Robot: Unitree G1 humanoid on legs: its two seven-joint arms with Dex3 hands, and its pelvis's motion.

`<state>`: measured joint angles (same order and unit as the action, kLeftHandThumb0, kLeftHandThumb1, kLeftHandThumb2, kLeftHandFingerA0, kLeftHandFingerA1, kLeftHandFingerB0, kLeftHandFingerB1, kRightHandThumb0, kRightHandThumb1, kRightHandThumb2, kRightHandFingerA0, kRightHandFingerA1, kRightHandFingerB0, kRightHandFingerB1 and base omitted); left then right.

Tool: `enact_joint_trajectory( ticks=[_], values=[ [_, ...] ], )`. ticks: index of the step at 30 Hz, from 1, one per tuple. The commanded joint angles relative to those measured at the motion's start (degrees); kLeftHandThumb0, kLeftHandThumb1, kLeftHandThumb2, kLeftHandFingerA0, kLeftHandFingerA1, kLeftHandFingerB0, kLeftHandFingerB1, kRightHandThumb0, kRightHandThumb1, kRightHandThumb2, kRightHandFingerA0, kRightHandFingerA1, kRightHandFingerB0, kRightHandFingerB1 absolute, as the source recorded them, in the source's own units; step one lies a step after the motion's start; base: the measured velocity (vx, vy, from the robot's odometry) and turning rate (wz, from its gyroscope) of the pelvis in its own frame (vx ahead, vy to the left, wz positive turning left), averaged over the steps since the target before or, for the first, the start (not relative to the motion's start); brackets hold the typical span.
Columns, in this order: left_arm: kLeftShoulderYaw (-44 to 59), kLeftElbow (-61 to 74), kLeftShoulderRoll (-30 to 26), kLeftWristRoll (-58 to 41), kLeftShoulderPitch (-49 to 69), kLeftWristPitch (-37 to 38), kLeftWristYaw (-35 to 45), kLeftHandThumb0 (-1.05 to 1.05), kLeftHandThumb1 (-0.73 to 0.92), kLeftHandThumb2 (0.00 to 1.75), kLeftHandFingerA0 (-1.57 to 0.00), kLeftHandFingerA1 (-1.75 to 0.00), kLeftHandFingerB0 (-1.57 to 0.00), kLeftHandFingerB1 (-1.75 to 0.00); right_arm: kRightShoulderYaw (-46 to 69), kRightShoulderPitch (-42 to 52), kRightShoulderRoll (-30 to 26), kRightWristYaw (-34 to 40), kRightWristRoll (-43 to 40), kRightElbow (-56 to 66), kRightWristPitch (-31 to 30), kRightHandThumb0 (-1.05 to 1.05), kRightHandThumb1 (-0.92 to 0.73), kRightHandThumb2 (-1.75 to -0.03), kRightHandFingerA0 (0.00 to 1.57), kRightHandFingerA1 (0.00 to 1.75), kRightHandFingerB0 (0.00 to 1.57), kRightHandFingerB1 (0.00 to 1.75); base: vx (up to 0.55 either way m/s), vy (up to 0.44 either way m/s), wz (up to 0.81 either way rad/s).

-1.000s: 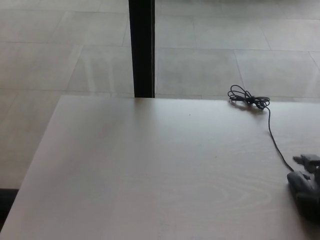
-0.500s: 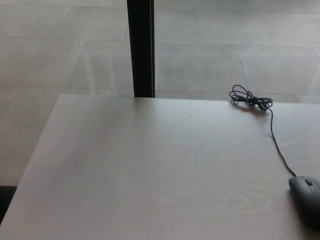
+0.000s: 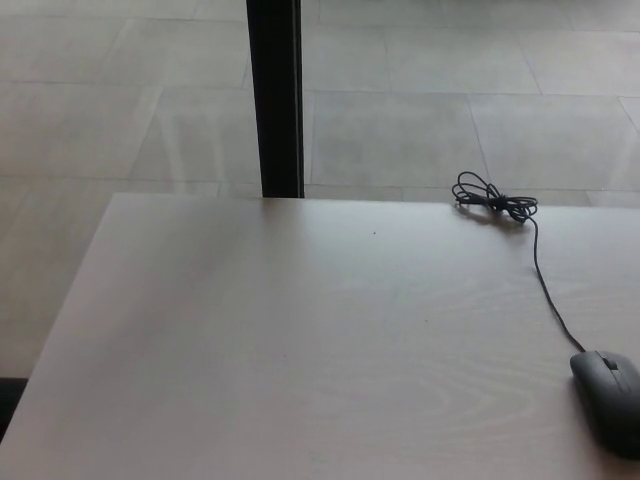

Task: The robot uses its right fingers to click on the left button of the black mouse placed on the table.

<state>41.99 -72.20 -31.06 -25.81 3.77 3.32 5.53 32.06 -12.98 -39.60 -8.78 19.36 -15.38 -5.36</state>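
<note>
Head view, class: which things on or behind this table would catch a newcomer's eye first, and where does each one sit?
The black mouse lies at the table's near right edge, partly cut off by the frame. Its thin cable runs away to a tangled bundle near the far right edge of the pale wooden table. A dark vertical post stands behind the table against the tiled floor. No robot hand shows.

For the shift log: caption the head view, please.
Black mouse at the table's right edge, cable trailing to a coiled bundle; no robot hand in view.

No readable text, no labels, no brand marks, no numbers anywhere in view
</note>
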Motion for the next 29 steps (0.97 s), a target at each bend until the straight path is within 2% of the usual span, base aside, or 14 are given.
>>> enact_joint_trajectory(
  ticks=[1,4,6,9,12,13,17,18,22,25,26,27,28,29],
  values=[
    [0.3,-0.2,0.0,-0.5,0.8,0.6,-0.3,-1.05,0.92,0.86,-0.72,-1.00,-0.39,-0.43,24.6,6.0,6.8,4.4,-19.1,-4.2,-14.8,-0.40,-0.38,-1.06,1.33,1.31,0.00,0.51,0.00,0.000,0.00],
    [0.2,0.0,0.2,-0.5,0.8,0.6,-0.2,-0.92,0.81,1.28,-0.80,-0.97,-0.30,-0.51,30.2,4.8,11.4,9.4,-21.7,-5.9,-18.8,-0.81,-0.72,-1.18,1.42,1.58,0.55,0.79,0.00,0.000,0.00],
    [0.0,0.0,0.4,-0.2,0.9,1.4,-0.1,-1.00,0.92,0.86,-0.61,-0.85,-0.37,-0.45,31.1,4.9,13.3,10.8,-21.4,-6.5,-19.3,-0.40,-0.49,-1.11,1.33,1.32,0.03,0.53,0.00,0.000,0.00],
    [0.1,-0.1,0.4,-0.4,0.9,1.0,0.9,-1.00,0.92,0.88,-0.70,-1.04,-0.31,-0.44,34.1,4.2,17.3,13.2,-23.1,-6.6,-20.4,-0.89,-0.92,-0.73,0.96,1.46,0.09,0.40,0.00,0.000,0.00],
    [0.7,0.0,0.8,-1.1,0.9,1.4,0.8,-0.99,0.91,0.82,-0.80,-0.91,-0.36,-0.45,36.8,3.3,21.2,15.2,-24.9,-8.3,-21.5,-0.93,-0.78,-1.10,0.77,1.11,0.02,0.47,0.00,0.000,0.00],
    [0.9,-0.2,0.7,-1.3,0.5,0.7,0.4,-0.94,0.84,1.30,-0.81,-0.94,-0.30,-0.53,37.3,3.2,22.5,15.5,-25.2,-8.7,-21.4,-0.81,-0.72,-1.16,0.72,1.13,0.01,0.51,0.00,0.000,0.00],
    [1.1,-0.1,0.7,-1.4,0.5,0.5,-0.5,-0.91,0.81,1.21,-0.66,-0.83,-0.32,-0.54,36.4,3.6,29.1,15.7,-25.0,-5.9,-23.2,-0.88,-0.92,-0.68,0.95,1.75,0.67,1.27,0.00,0.000,0.00],
    [0.9,-0.1,0.7,-1.2,0.4,0.6,-0.2,-0.91,0.82,1.21,-0.65,-0.83,-0.30,-0.55,35.9,3.6,29.9,15.9,-24.4,-5.5,-23.7,-0.87,-0.70,-1.11,1.09,1.44,0.64,1.02,0.00,0.000,0.00],
    [0.8,0.0,0.7,-1.1,0.4,0.6,0.0,-0.96,0.85,1.23,-0.55,-0.75,-0.30,-0.54,34.3,4.8,31.9,15.0,-23.8,-3.9,-23.2,-0.85,-0.90,-0.70,0.87,1.31,0.67,1.33,0.00,0.000,0.00],
    [1.4,-0.1,0.8,-1.7,0.5,1.1,0.6,-0.99,0.92,0.87,-0.54,-0.79,-0.31,-0.48,31.8,6.3,33.0,14.6,-23.1,-3.4,-23.4,-0.90,-0.82,-0.74,0.71,1.38,0.26,0.51,0.00,0.000,0.00],
    [1.2,0.2,0.7,-1.4,0.8,1.5,1.8,-1.00,0.92,0.89,-0.44,-0.73,-0.26,-0.47,30.8,6.7,33.5,15.1,-23.0,-3.3,-23.4,-0.86,-0.91,-0.67,0.86,1.62,0.47,1.01,0.00,0.000,0.00],
    [1.3,0.0,0.6,-1.5,0.6,0.9,2.0,-0.97,0.87,1.24,-0.47,-0.76,-0.24,-0.52,30.1,7.3,33.7,14.9,-23.5,-3.2,-23.1,-0.86,-0.71,-1.06,0.85,1.23,0.39,0.68,0.00,0.000,0.00],
    [1.7,-0.3,0.5,-1.7,0.4,1.0,1.7,-1.01,0.92,0.84,-0.39,-0.68,-0.27,-0.45,29.4,7.9,34.0,14.7,-24.2,-2.9,-22.5,-0.90,-0.91,-0.68,0.79,1.16,0.34,0.59,0.00,0.000,0.00],
    [1.6,-0.4,0.5,-1.6,0.3,0.8,1.3,-1.02,0.92,0.85,-0.41,-0.67,-0.27,-0.45,28.9,8.2,34.0,14.9,-24.4,-2.9,-22.5,-0.88,-0.75,-1.18,0.80,0.90,0.34,0.62,0.00,0.000,0.00]
  ],
)
